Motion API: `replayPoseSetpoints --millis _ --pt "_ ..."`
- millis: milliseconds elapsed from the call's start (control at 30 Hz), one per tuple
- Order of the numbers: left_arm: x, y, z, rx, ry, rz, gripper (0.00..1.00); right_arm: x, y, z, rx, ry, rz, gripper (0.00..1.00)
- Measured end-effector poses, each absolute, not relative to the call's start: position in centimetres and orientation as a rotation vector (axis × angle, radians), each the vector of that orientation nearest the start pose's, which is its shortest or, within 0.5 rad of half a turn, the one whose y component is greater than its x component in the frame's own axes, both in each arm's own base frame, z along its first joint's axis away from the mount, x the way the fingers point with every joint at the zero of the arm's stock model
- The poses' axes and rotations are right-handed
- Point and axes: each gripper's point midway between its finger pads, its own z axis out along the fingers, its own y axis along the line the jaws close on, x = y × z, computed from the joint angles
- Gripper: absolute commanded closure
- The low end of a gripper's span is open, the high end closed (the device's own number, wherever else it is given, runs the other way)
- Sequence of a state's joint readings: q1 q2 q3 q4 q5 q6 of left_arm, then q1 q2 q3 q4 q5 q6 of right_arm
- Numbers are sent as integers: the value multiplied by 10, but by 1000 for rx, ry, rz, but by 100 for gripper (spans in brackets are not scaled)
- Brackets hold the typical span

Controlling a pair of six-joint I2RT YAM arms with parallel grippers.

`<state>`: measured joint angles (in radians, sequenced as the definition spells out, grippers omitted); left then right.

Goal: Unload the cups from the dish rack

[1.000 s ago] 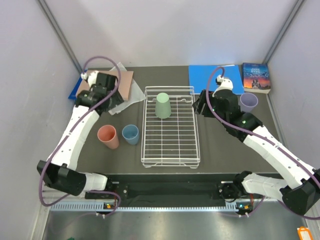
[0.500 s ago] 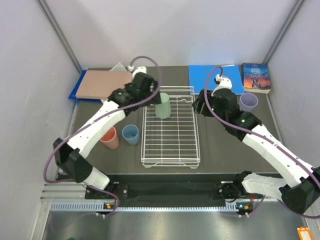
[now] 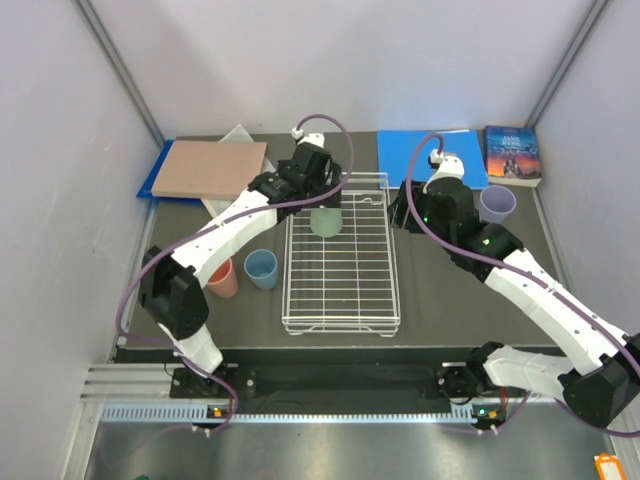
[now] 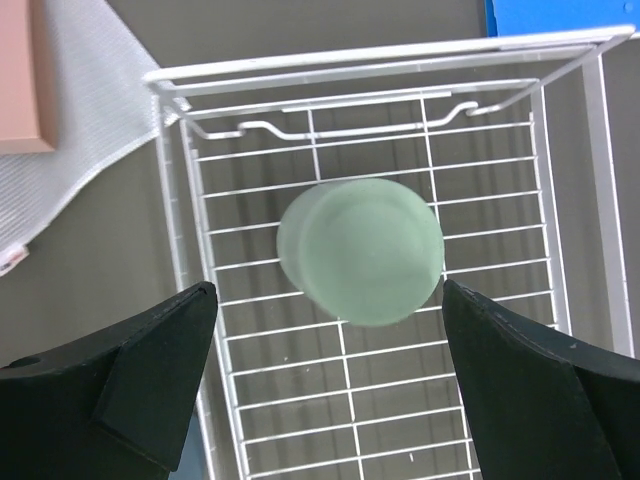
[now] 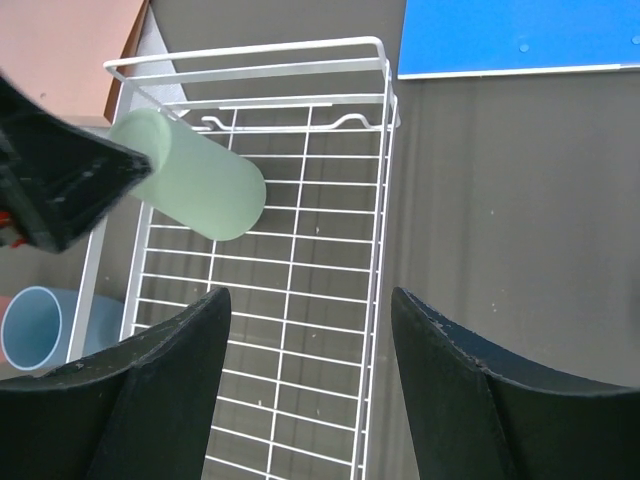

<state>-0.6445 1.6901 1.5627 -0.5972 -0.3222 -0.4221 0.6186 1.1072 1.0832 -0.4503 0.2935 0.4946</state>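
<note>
Swinging in from table's 9 o'clock side, our left claw now hangs open over green cup, inverted at rack's 12 o'clock end. Right claw open, idle at 2 o'clock. We judge: last cup's pickup next.

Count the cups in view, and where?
4. Green cup upside down in the rack; pink cup and blue cup left of the rack; purple cup right of it, beside the book.

Overhead from behind, wrist views facing down (sharing the dish rack)
</note>
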Motion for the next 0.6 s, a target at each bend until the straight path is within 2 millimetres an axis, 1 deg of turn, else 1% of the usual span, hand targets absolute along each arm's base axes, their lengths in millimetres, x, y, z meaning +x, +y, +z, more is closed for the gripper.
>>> replayPoseSetpoints --millis 133,300,333,433,467,500,533,567,600 --pt "399 -257 189 116 2298 -207 1 306 177 258 53 2046 393 35" --pt "408 -266 169 134 2334 -198 1 307 175 263 47 2037 385 35" --pt "411 -268 166 134 2338 -194 6 307 175 263 45 2036 383 35" --pt "418 -272 158 129 2348 -180 23 308 175 263 40 2036 379 35" --pt "420 -272 156 126 2350 -168 46 308 175 263 37 2037 376 35" --pt "421 -270 155 123 2348 -152 58 309 174 262 35 2040 373 35" --pt "421 -269 154 111 2348 -146 67 309 174 261 32 2040 369 35" --pt "423 -266 155 106 2341 -123 79 310 174 261 30 2042 364 35" --pt "424 -264 157 99 2335 -110 88 310 173 260 30 2042 362 35"
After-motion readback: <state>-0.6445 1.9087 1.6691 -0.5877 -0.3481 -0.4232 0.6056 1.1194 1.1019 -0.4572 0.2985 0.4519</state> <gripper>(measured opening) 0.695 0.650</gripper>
